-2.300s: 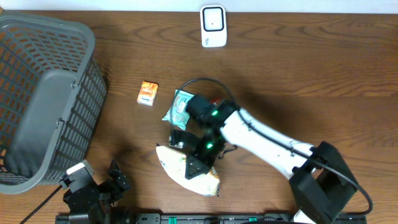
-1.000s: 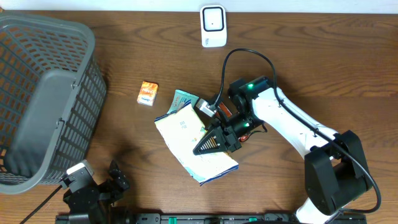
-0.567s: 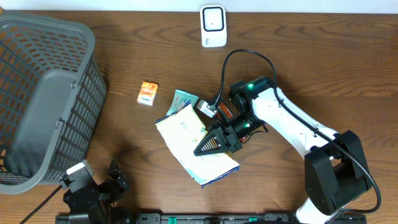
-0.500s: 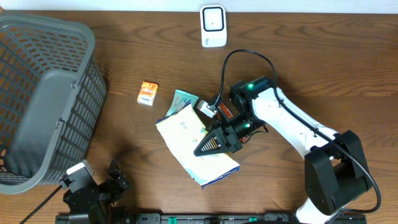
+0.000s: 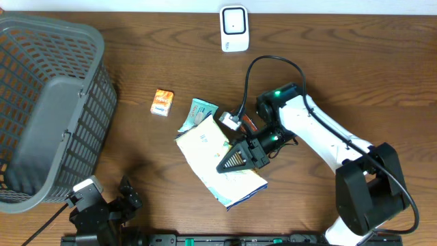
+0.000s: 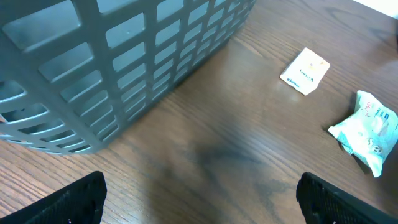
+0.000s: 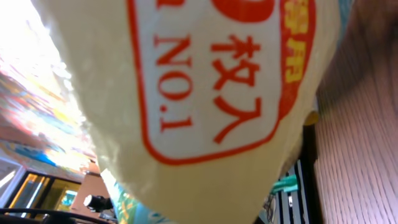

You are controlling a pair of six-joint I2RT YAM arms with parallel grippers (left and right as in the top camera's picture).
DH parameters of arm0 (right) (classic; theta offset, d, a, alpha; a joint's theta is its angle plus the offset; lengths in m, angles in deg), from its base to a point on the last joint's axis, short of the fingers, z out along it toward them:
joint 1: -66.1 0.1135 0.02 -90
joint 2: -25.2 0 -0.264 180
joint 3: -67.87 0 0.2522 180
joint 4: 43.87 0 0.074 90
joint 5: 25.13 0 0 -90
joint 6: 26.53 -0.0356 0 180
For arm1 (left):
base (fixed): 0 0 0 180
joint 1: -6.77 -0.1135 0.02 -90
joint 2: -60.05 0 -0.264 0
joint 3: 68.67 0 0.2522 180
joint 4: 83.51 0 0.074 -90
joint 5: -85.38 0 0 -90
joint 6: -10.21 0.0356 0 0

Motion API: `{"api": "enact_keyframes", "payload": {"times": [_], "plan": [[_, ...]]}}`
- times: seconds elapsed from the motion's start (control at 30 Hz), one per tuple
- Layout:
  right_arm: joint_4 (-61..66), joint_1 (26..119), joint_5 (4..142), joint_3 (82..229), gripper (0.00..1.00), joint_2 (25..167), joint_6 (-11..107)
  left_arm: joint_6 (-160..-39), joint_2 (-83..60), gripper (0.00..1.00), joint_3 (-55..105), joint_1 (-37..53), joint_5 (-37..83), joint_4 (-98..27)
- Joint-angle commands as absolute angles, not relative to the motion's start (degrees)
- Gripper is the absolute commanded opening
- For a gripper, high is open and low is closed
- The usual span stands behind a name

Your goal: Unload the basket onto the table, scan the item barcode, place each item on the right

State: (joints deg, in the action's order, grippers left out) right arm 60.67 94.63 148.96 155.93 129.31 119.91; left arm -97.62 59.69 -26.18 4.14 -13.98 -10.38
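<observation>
Right fingers (image 5: 232,159): clamped shut on the big snack bag (image 5: 208,154), whose printed face fills the wrist view.
Right arm: reached in over the bench (image 5: 355,75), elbow bent, wrist turned left.
Left fingers (image 6: 68,202): spread wide, nothing held, basket (image 6: 124,62) just ahead.
Scanner (image 5: 233,29): well beyond the right fingers, at the bench's far edge.

The table (image 5: 382,75) is smooth dark wood grain; the basket (image 5: 54,41), matt grey plastic lattice; the snack bag (image 5: 205,147), glossy printed film; the scanner (image 5: 234,29), smooth white plastic.
</observation>
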Motion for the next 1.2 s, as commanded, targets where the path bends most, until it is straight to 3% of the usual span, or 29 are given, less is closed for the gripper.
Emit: {"api": "enact_keyframes", "payload": {"times": [0.0,0.7,0.77,0.83,0.9,0.97,1.03,1.17], "plan": [[62.25,92.84,148.98,155.80,0.01,127.83,123.91,-97.68,59.77,0.98,-26.20,3.94,-14.31,-10.40],[61.09,81.41,140.40,155.87,0.02,127.83,123.61,-97.68,59.77,0.98,-26.20,3.94,-14.31,-10.40],[55.58,79.57,138.03,156.70,0.02,127.83,117.60,-97.68,59.77,0.98,-26.20,3.94,-14.31,-10.40],[45.83,77.89,130.71,157.55,0.02,127.83,101.07,-97.68,59.77,0.98,-26.20,3.94,-14.31,-10.40],[34.88,77.04,116.37,158.29,0.02,127.83,79.13,-97.68,59.77,0.98,-26.20,3.94,-14.31,-10.40],[30.58,77.25,97.91,160.17,0.02,127.83,64.24,-97.68,59.77,0.98,-26.20,3.94,-14.31,-10.40],[30.77,77.82,87.55,162.53,0.01,127.83,60.09,-97.68,59.77,0.98,-26.20,3.94,-14.31,-10.40],[31.03,78.24,80.24,168.35,0.01,127.83,59.85,-97.68,59.77,0.98,-26.20,3.94,-14.31,-10.40]]}}
